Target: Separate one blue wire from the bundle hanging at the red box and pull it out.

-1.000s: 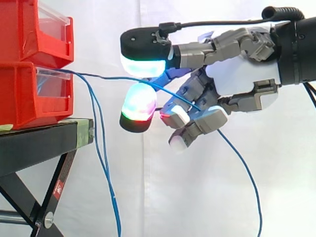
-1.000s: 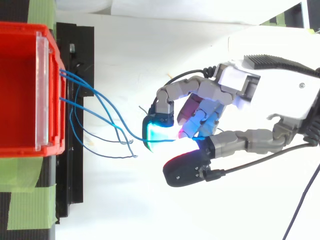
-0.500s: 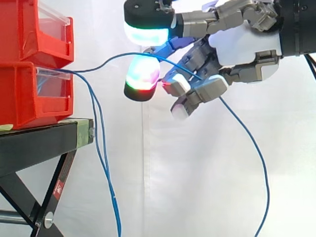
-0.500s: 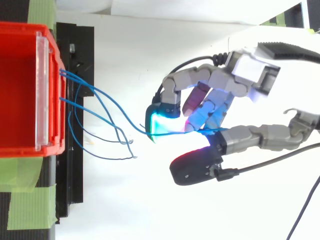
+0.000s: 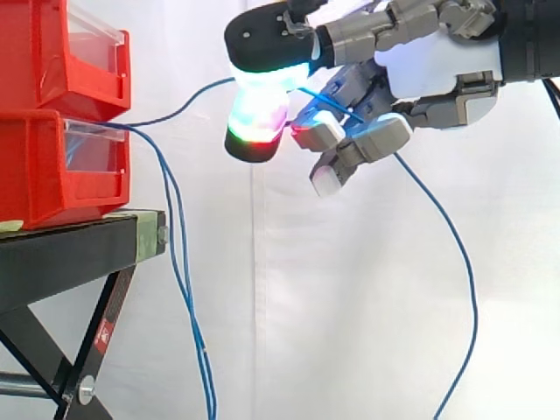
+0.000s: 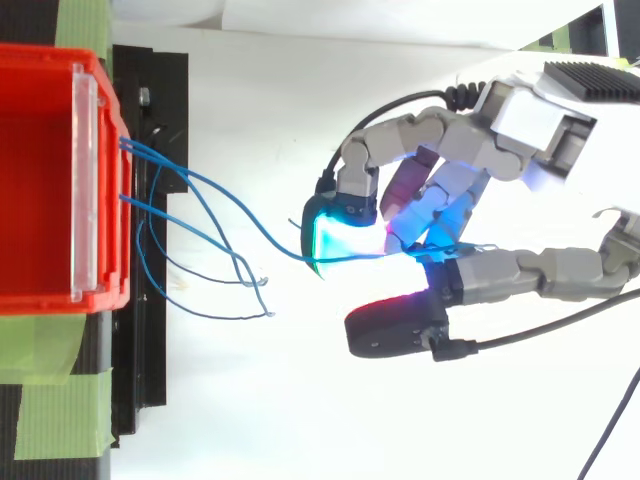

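Hanging off red bin (image 5: 44,175): bundle (image 5: 179,271); hand (image 5: 429,74) pinches 1 blue wire (image 5: 455,242).

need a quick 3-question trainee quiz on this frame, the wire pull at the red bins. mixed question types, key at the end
1. True or false: the robot hand is pinching one blue wire.
2. Where are the other wires?
A. hanging down beside the stand
B. wound round the arm
C. draped over the hand
3. Fill in: from the hand, the pinched wire runs across to the red ___.

Key: 1 true; 2 A; 3 bin
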Robot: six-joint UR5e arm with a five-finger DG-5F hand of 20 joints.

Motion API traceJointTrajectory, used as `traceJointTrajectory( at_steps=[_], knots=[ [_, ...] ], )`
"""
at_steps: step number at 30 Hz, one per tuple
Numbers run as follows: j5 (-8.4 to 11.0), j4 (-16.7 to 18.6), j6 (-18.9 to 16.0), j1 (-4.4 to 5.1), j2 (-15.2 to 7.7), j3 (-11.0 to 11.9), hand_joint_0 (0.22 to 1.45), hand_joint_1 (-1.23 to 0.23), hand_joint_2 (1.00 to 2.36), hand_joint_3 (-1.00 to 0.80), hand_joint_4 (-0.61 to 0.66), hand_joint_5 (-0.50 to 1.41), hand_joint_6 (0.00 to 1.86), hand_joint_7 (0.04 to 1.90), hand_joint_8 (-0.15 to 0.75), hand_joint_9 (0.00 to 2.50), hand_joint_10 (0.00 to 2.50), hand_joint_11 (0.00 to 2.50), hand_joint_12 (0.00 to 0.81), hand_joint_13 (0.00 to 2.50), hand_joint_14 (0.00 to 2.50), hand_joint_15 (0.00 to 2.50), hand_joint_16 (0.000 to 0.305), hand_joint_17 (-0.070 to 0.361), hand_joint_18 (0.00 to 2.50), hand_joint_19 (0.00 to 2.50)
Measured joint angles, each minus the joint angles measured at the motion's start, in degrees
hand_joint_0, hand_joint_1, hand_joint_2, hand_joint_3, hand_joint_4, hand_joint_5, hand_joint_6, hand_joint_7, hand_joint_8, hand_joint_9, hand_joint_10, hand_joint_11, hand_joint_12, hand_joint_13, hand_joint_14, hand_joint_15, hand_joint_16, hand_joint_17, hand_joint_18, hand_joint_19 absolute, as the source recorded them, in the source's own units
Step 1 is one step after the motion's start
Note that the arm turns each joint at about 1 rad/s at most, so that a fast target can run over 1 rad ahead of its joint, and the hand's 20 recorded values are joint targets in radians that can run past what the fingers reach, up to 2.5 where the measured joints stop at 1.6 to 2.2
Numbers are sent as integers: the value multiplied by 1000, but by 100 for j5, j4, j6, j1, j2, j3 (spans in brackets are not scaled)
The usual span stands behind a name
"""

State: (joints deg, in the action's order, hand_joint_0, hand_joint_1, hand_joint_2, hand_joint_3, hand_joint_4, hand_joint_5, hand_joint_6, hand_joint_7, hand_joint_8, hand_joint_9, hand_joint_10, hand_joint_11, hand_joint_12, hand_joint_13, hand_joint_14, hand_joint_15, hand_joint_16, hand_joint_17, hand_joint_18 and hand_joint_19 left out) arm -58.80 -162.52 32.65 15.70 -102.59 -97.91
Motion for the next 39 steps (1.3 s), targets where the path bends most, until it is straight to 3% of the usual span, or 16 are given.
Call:
traceJointTrajectory(
  at_steps=[7, 11, 19, 26, 39],
  knots=[
    [0, 22, 166, 1, 27, 0, 632, -695, 1024, -253, 118, -193, 808, 1088, 351, 1287, 19, 1335, 322, 1595, 5, 1590, 49, 109, 842, 710],
    [0, 50, 228, 2, 28, -1, 574, -585, 1010, -398, 182, -179, 750, 1129, 365, 1252, 21, 1296, 331, 1572, 5, 1568, 52, 116, 821, 710],
    [3, 62, 297, 3, 26, 0, 579, -386, 1006, -434, 197, -152, 671, 1202, 370, 1267, 22, 1278, 332, 1573, 7, 1545, 52, 118, 829, 728],
    [38, 71, 331, 3, 26, 0, 641, -459, 1022, -258, 183, -116, 608, 1270, 360, 1387, 23, 1299, 323, 1615, 7, 1558, 50, 113, 875, 736],
    [44, 79, 339, 2, 22, -1, 645, -553, 1030, -176, 195, -98, 563, 1359, 374, 1468, 25, 1383, 324, 1627, 9, 1585, 49, 111, 886, 726]
  ],
)
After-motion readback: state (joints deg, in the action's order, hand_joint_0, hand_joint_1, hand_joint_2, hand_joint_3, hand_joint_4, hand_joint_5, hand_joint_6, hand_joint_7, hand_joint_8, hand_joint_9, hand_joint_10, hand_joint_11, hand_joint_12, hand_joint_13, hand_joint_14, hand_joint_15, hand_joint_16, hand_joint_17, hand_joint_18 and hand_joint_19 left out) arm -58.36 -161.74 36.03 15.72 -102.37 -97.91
